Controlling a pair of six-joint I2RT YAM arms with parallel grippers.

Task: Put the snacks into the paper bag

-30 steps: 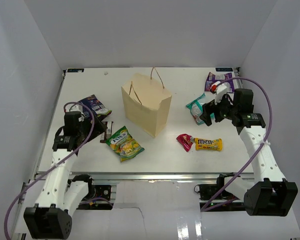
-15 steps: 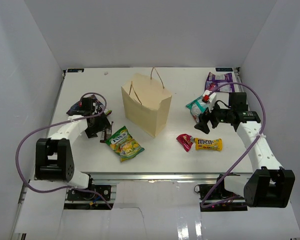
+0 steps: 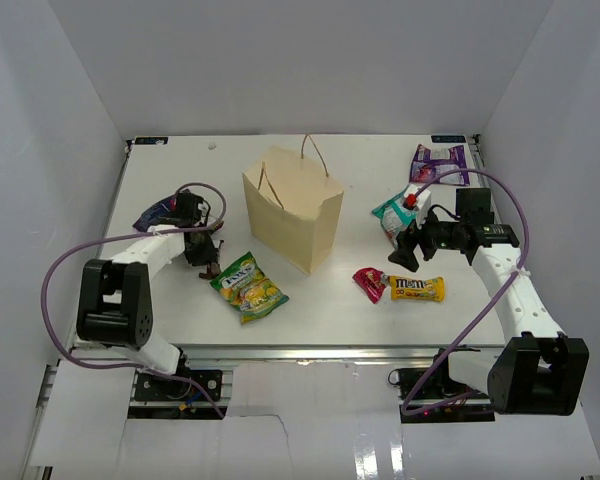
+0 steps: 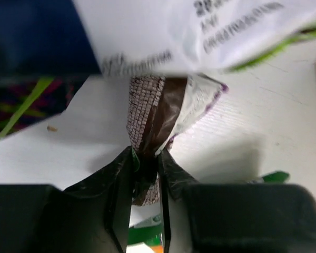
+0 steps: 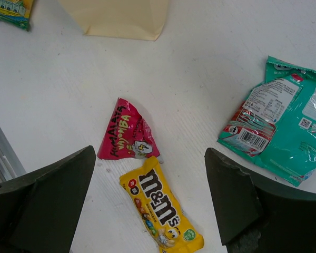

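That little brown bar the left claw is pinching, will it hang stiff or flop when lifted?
The small dark bar will probably droop: the left claw grips only the middle, and the wrapper looks crinkled and thin. Its glossy film may slip between the fingers. It seems light, being smaller than the dark blue packet beside it.

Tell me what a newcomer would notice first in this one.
The tan paper bag stands upright in the middle of the top view and is by far the largest thing there. To its left, the left jaws pinch the middle of a small dark bar beside a dark blue packet. On the right, the right jaws hang wide open above a yellow M&M's packet and a red-pink packet.
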